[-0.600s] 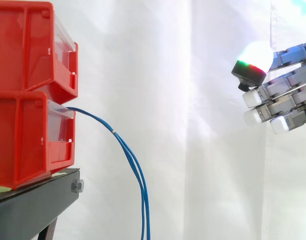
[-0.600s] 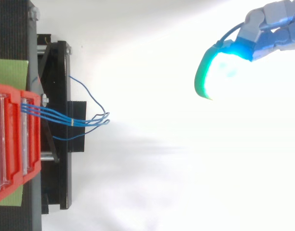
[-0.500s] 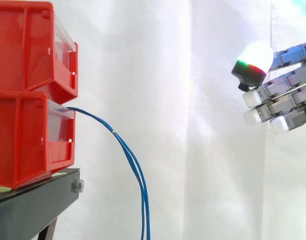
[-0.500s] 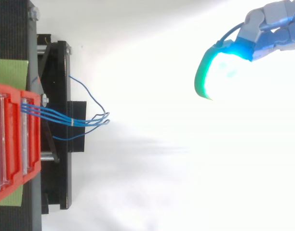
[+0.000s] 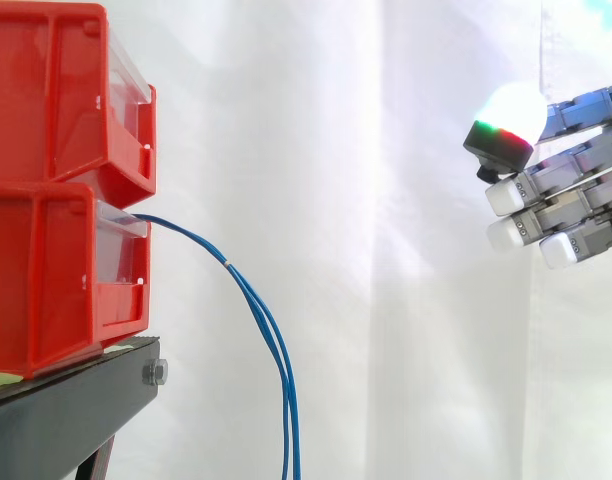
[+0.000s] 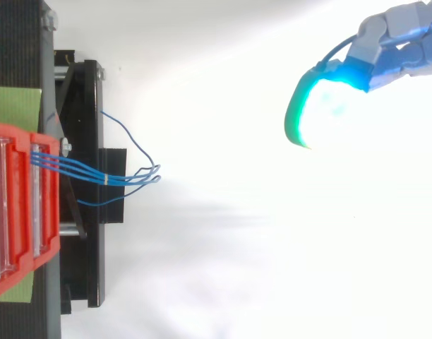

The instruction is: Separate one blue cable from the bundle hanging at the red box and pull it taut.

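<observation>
1. The blue cables are thin strands bound by a small pale tie. They leave the front of the lower red bin, arc outward and hang slack.
2. In the top view the strands spread apart beyond the tie, and one loops off to the side.
3. The upper red bin is stacked on the lower one, and both sit on the black stand. I cannot tell what is inside them.
4. The hand hangs well apart from the cables, fingers straight and relaxed, holding nothing. Open room before the white curtain lies between them.
</observation>
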### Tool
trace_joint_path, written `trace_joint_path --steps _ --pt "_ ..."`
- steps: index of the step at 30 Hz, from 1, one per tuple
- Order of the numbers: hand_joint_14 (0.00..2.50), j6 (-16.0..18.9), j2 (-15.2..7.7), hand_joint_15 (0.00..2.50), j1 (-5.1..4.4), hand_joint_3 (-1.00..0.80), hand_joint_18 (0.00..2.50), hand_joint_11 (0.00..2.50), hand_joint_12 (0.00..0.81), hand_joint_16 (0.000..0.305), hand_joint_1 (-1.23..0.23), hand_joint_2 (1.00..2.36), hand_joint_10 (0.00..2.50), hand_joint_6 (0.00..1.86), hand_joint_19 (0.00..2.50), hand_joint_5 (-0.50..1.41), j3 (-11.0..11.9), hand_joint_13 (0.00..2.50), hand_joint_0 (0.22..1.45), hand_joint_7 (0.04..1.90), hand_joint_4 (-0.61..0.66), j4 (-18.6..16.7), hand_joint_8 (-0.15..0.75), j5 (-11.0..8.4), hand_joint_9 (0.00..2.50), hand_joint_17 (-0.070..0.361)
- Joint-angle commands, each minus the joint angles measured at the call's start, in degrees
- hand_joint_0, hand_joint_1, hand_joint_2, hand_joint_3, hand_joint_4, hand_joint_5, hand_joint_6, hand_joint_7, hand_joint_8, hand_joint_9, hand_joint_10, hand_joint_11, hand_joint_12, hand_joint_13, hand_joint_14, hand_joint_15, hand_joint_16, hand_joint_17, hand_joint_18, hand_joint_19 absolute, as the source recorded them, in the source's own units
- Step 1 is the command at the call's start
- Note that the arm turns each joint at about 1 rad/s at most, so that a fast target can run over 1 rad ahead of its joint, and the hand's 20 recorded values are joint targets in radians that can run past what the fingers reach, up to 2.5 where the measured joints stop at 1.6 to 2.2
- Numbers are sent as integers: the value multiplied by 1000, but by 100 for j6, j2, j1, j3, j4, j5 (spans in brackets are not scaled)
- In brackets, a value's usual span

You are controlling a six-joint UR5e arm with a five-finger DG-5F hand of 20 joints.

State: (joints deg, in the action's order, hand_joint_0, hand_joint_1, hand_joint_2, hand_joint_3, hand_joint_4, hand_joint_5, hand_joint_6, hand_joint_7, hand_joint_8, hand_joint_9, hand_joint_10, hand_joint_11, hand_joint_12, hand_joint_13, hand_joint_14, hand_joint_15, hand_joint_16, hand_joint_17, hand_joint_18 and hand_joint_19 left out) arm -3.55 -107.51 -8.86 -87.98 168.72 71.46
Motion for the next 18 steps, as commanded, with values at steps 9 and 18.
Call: trace_joint_path --steps 9,18 --pt "6 -5 -34 164 -54 -499 339 399 296 39 -489 1000 13 503 342 -192 0 355 553 901 264 108 266 -18 570 88" --pt "6 -5 -631 160 -63 -500 339 396 295 39 -487 1000 12 503 339 -191 0 354 553 901 263 -313 267 -273 573 87"
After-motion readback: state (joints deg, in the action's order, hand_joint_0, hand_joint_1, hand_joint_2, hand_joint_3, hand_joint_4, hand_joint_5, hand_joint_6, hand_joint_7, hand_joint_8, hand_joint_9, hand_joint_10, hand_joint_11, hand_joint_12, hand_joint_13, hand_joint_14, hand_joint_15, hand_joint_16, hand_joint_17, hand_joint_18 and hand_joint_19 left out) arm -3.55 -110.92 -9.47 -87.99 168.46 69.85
